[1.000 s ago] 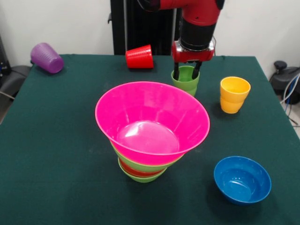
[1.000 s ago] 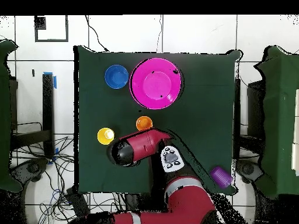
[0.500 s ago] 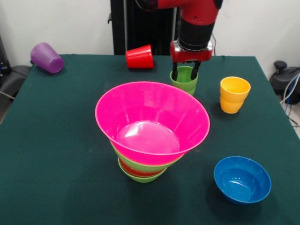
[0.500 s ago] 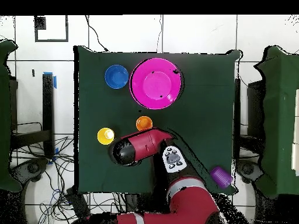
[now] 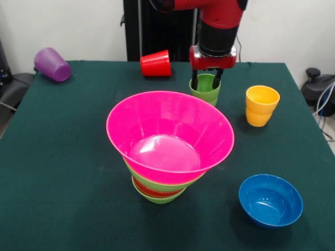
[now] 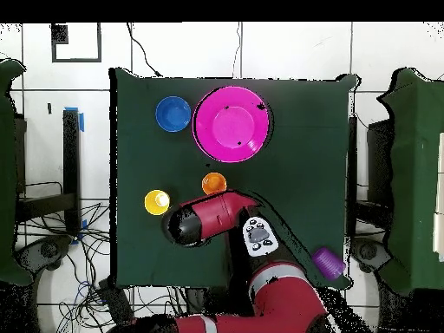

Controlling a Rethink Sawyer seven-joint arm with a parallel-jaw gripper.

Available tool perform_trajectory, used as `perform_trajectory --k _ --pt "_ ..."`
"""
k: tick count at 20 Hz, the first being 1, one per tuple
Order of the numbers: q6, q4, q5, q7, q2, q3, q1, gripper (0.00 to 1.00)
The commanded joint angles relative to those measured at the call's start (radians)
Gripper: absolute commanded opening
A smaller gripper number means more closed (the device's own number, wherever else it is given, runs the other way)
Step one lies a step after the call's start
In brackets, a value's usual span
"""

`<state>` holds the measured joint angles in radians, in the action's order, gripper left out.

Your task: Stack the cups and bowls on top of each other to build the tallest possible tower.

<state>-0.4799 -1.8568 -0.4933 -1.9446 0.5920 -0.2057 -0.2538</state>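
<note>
Pink bowl [image 5: 170, 133] sits on top of the tower [image 5: 162, 178], wide mouth up, pretty much dead centre of the table [image 5: 63, 157] in the front view. Under it you can see the edges of a big green bowl [image 5: 157, 184], a red-orange one [image 5: 152, 192] and a small green one [image 5: 159, 198] at the bottom, all nested. The whole pile leans a bit.

Blue bowl [image 5: 270, 200] stands alone at about 4 o'clock from the tower, well apart from it, upright and empty.

Green cup [image 5: 205, 90] is at roughly 1 o'clock from the tower, just behind the pink rim. The gripper [image 5: 204, 79] has its two black fingers down at that cup's rim, both fingers on the inside and wide open, so it's not pinched on the cup. Can't tell whether the cup is off the cloth.

Yellow cup [image 5: 261, 105] stands upright at 2 o'clock. Red cup [image 5: 156, 63] lies on its side at 12, near the far edge. Purple cup [image 5: 52, 64] lies tipped over at 10 o'clock by the corner.

From overhead an orange cup [image 6: 213, 183] shows beside the arm [image 6: 208, 218], between tower and yellow cup.
</note>
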Motion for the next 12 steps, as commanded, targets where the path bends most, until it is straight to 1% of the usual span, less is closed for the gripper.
perform_trajectory --k 1,6,12 --pt "0.02 0.043 -0.029 0.007 -0.1 -0.054 -0.008 1.0" --pt "0.055 0.053 -0.02 -0.005 -0.144 -0.065 -0.018 1.0" --pt "0.054 0.05 0.001 -0.005 -0.16 -0.085 -0.036 1.0"
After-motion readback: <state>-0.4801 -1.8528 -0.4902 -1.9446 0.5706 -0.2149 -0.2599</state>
